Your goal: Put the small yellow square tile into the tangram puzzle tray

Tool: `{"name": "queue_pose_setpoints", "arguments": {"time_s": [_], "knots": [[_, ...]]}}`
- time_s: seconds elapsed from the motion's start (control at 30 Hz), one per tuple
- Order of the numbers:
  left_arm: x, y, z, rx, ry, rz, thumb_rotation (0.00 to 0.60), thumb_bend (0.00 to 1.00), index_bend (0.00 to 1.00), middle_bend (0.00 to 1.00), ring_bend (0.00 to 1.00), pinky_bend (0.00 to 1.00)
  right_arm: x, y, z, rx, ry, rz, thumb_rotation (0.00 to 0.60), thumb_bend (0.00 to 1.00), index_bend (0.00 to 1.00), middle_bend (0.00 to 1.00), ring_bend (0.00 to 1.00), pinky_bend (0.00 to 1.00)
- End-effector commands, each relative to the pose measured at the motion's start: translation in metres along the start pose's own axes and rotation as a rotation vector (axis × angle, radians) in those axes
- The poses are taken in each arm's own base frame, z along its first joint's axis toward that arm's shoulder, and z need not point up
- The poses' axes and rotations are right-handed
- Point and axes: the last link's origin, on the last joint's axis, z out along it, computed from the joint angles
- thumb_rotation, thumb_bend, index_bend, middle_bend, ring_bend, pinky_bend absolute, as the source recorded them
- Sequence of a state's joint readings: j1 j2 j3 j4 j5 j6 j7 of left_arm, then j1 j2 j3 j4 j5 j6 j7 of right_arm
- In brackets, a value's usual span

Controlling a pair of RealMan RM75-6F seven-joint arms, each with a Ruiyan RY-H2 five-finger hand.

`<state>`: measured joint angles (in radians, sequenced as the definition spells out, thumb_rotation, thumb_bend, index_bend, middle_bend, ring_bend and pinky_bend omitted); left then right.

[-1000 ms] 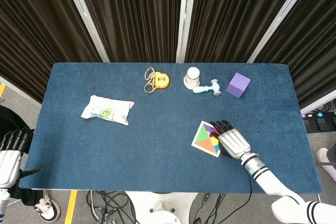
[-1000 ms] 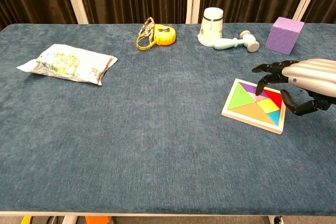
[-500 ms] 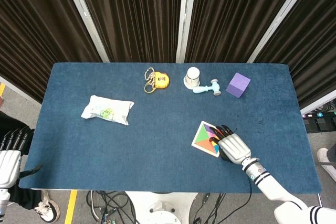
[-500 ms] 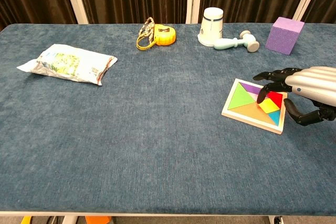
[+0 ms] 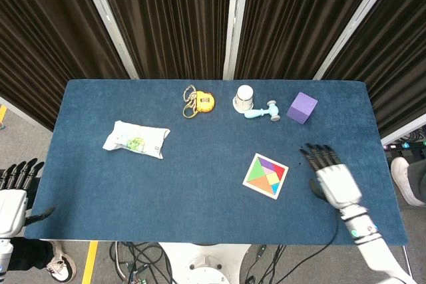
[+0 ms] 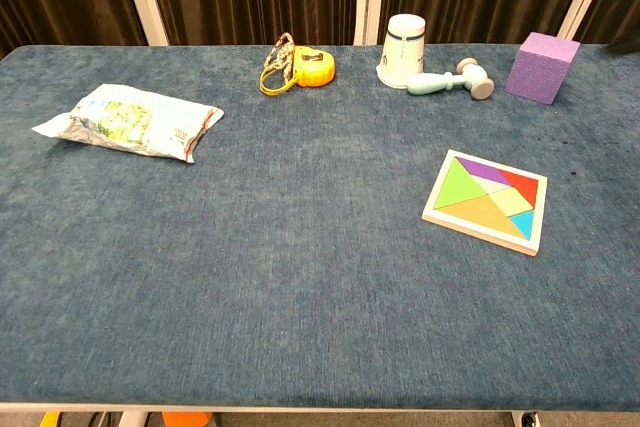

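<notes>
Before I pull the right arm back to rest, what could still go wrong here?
The right hand hovers open just right of the tangram puzzle tray; a careless sweep could nudge the tray and jostle its pieces. The small yellow square tile looks seated among the others, but neither view shows whether it lies fully flush, so it may pop out if bumped. The left hand sits off the table's left edge, away from everything.

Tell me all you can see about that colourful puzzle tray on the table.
The tangram puzzle tray is a pale square frame, wooden-looking, lying flat on the blue table and turned at a slight angle. Flat pieces fill it: green, purple, red, tan, blue, with the small yellow square tile seated among them. Nothing touches it; the right hand is beside it, apart.
</notes>
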<state>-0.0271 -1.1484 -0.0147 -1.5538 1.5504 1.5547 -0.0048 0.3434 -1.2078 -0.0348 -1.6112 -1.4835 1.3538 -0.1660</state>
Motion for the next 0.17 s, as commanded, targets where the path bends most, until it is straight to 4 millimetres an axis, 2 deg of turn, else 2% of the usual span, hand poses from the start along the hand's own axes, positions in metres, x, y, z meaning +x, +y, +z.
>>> {"name": "queue_pose_setpoints", "arguments": {"time_s": [0.03,0.17], "knots": [[0.001,0.001,0.001,-0.004,0.000,0.002,0.600,0.00,0.09,0.04,0.00,0.05,0.010,0.041,-0.062,-0.168,0.101,0.003,0.600,0.19,0.00,0.00,0.00,0.00],[0.002,0.003,0.001,-0.009,0.003,0.003,0.600,0.00,0.09,0.04,0.00,0.05,0.008,0.061,-0.093,-0.270,0.122,0.003,0.600,0.17,0.00,0.00,0.00,0.00]]}}
